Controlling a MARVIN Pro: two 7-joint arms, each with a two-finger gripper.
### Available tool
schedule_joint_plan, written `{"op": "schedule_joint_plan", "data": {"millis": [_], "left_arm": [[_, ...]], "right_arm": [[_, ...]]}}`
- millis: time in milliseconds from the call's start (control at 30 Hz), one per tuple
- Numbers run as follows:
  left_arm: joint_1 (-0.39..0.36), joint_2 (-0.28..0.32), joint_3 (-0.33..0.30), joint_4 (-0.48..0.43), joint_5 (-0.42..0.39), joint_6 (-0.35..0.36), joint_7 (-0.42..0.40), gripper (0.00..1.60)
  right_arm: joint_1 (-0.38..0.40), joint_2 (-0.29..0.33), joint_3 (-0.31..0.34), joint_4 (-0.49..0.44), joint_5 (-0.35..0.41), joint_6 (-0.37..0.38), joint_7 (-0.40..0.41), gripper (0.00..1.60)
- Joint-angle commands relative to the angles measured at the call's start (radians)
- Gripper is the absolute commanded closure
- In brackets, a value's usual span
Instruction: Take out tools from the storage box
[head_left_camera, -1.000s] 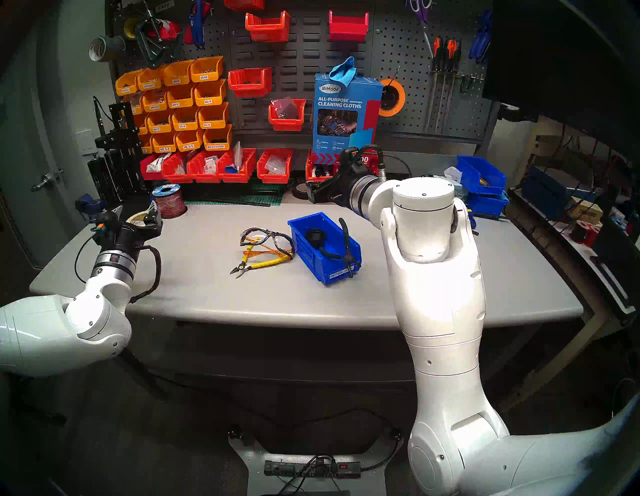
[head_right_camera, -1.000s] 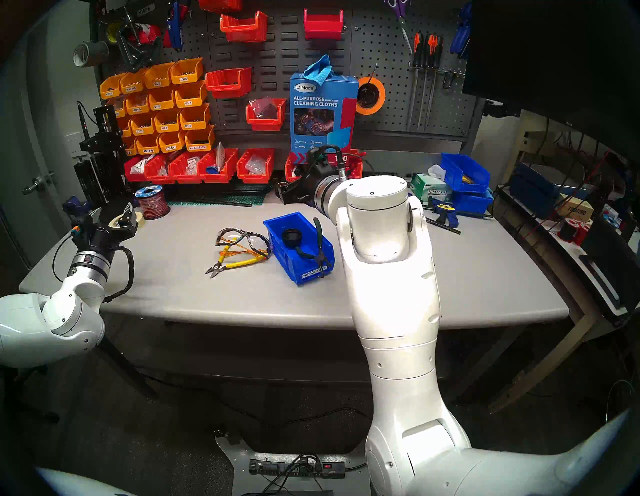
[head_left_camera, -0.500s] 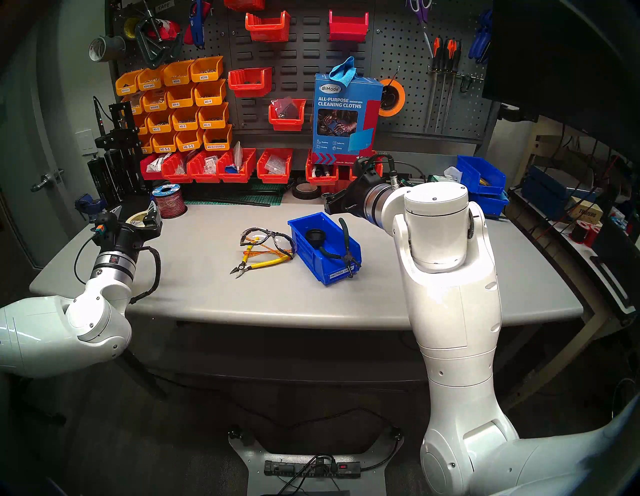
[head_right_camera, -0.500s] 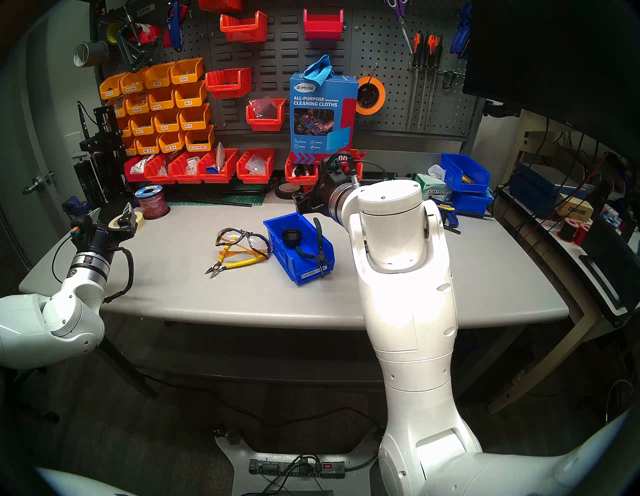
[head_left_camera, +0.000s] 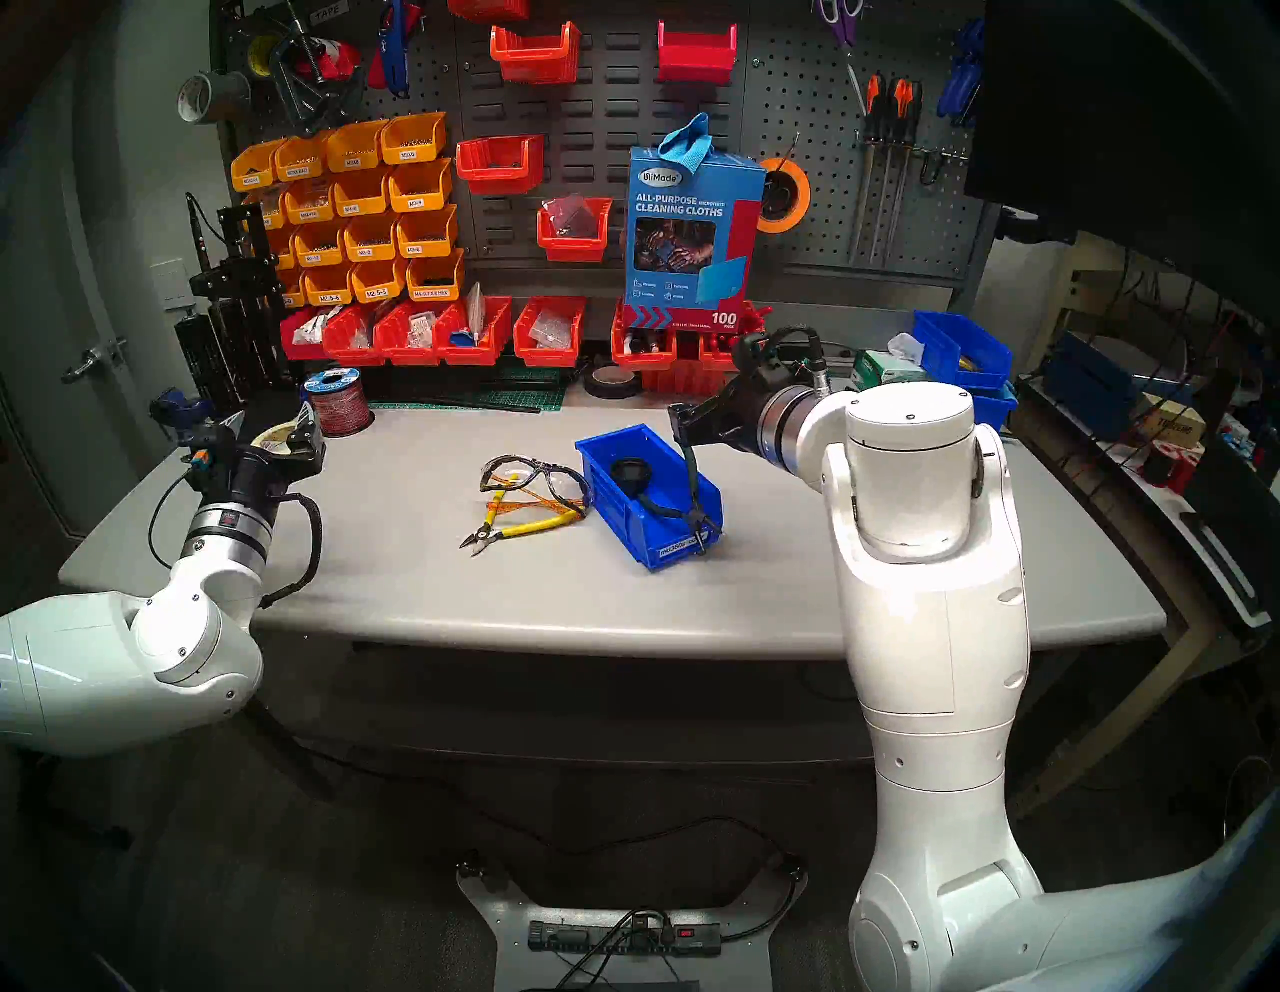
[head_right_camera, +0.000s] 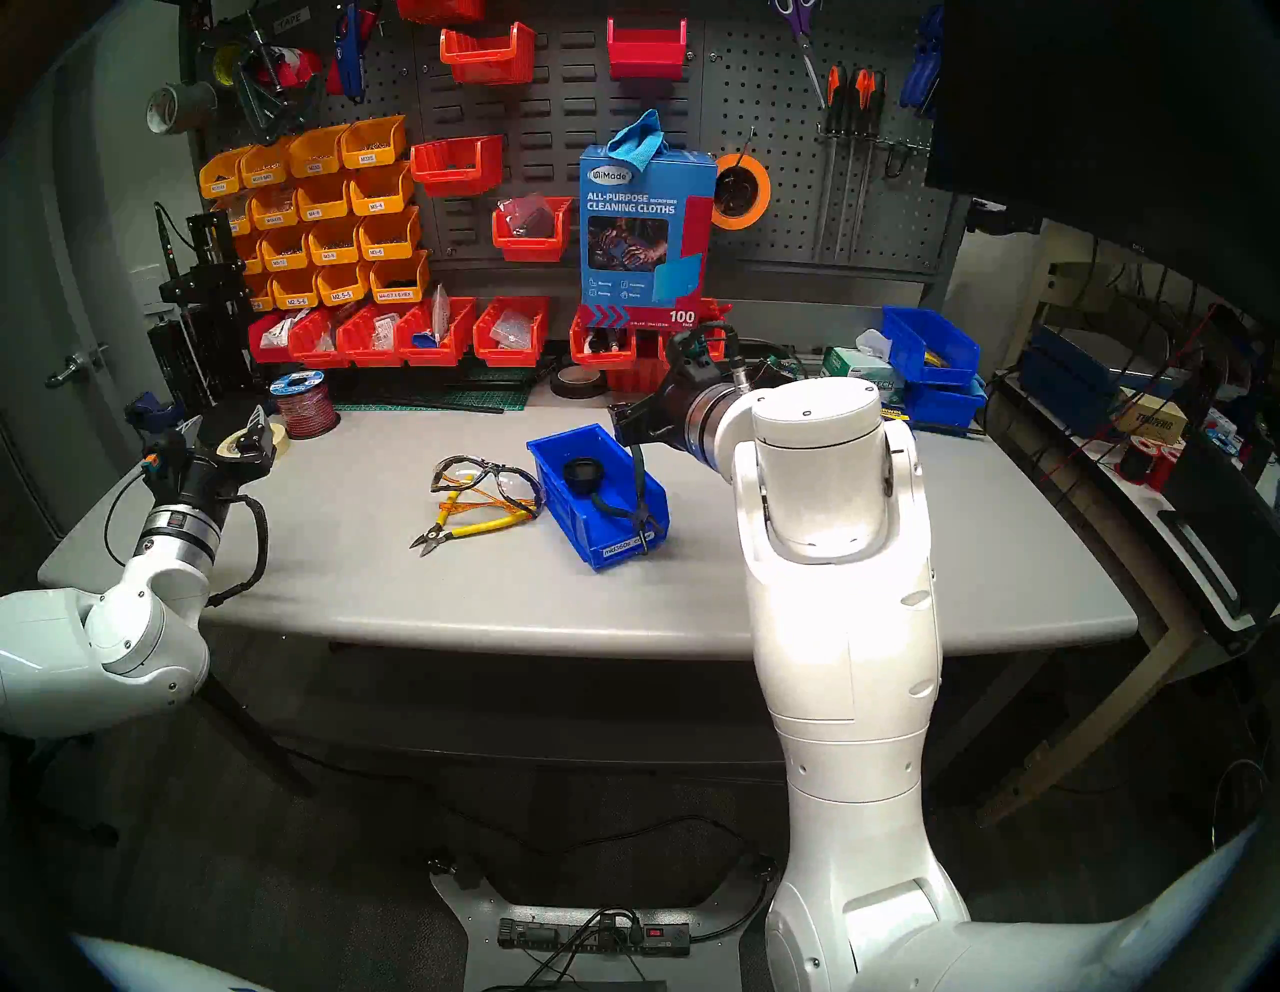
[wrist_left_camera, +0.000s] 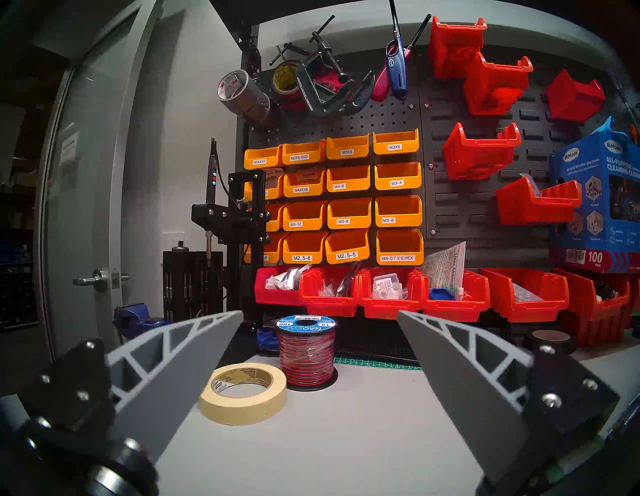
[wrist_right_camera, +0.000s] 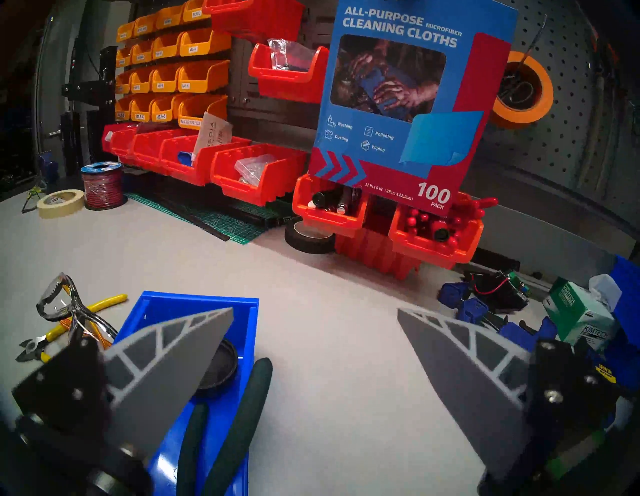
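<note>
The blue storage box at table centre holds the green-handled pliers and black cup piece, glasses and yellow cutters lying beside it, while the right gripper, jaws spread and empty, has swung rightward and down over the pliers, suggesting imminent pickup.

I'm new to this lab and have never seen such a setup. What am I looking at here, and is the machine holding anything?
It is a robot with two white arms at a grey workbench. Two pictures come from its head, one from each wrist. The small blue plastic bin holds dark green-handled pliers and a small black round cup. Beside it lie clear safety glasses and yellow-handled cutters. The right gripper is open over the bin's far end; the left gripper is open, off to the side. Neither holds anything.
</note>
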Motion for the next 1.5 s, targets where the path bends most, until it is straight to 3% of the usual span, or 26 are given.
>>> {"op": "schedule_joint_plan", "data": {"millis": [0, 567, 767, 1200, 1433, 1467], "left_arm": [[-0.027, 0.001, 0.001, 0.003, 0.002, -0.004, 0.000, 0.00], [-0.046, 0.001, 0.022, 0.003, 0.001, -0.006, -0.001, 0.00], [-0.050, 0.001, 0.026, 0.003, 0.001, -0.006, -0.001, 0.00], [-0.056, 0.001, 0.032, 0.003, 0.000, -0.006, -0.002, 0.00], [-0.058, 0.001, 0.034, 0.002, 0.000, -0.006, -0.002, 0.00], [-0.058, 0.001, 0.035, 0.002, 0.000, -0.006, -0.002, 0.00]], "right_arm": [[-0.004, -0.031, 0.016, -0.014, -0.037, -0.002, 0.051, 0.00], [-0.006, -0.038, 0.085, 0.020, -0.149, -0.002, 0.241, 0.00], [0.030, -0.064, 0.094, 0.035, -0.207, -0.002, 0.306, 0.00], [0.055, -0.104, 0.109, 0.046, -0.281, -0.002, 0.367, 0.00], [0.062, -0.111, 0.112, 0.053, -0.288, -0.002, 0.385, 0.00], [0.059, -0.109, 0.107, 0.054, -0.268, -0.002, 0.353, 0.00]]}}
